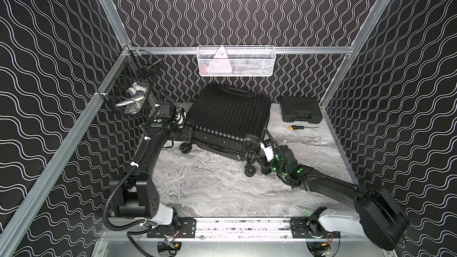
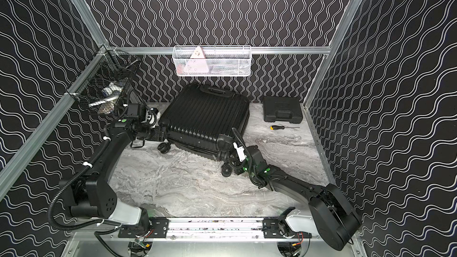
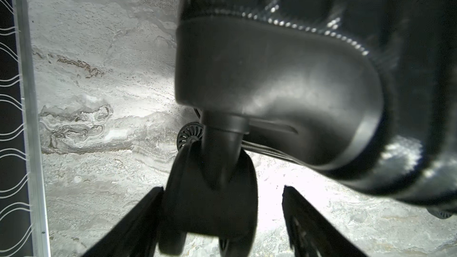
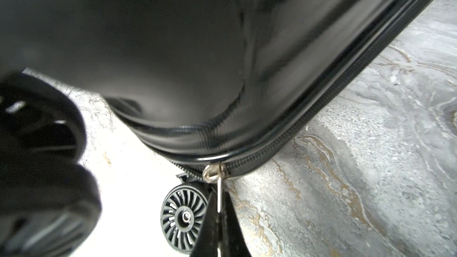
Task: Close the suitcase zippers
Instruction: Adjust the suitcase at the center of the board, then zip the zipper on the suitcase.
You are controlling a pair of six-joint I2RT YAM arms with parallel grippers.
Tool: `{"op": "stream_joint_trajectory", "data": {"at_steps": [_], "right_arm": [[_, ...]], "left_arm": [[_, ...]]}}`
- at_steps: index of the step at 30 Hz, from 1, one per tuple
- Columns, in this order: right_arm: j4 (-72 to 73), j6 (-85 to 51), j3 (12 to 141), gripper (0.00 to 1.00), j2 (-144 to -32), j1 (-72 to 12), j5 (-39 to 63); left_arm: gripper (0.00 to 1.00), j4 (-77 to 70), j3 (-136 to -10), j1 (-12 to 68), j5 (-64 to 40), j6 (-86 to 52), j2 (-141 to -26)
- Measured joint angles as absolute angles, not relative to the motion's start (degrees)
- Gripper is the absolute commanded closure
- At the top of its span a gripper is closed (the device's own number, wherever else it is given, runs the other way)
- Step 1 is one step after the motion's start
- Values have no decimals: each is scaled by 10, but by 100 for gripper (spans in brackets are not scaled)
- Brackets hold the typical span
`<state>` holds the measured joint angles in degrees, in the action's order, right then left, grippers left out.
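One zipper pull [image 4: 218, 186] sits pinched in the right tool [image 4: 219, 201]; left tool [image 3: 222, 187], spread, straddles a wheel [image 3: 197, 206].

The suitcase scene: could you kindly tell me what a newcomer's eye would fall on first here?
The black ribbed suitcase lying at the back of the marble table dominates both top views. At one wheeled corner the right gripper is shut on a silvery zipper pull, while the left gripper stands open around a wheel at the other.
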<state>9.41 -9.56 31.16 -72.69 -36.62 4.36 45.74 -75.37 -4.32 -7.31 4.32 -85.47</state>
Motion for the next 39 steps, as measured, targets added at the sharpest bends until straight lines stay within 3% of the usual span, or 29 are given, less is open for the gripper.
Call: {"op": "stream_joint_trajectory", "data": {"at_steps": [3,6,8,16,28,39], "right_arm": [[94,-96,312,100,-728,-366,44],[94,-96,312,100,-728,-365,46],[94,-96,313,100,-728,-364,47],[85,-93,331,100,-741,-349,43],[69,-81,358,100,-763,-290,50],[45,-71,344,100,-734,-283,102]], "left_arm": [[32,456,-750,-43,-55,44,-859],[54,457,-747,-44,-41,43,-865],[59,462,-747,-43,-43,53,-867],[62,458,-715,-43,-60,26,-816],[63,439,-564,-42,-152,-117,-650],[65,426,-552,-43,-177,-149,-653]]}}
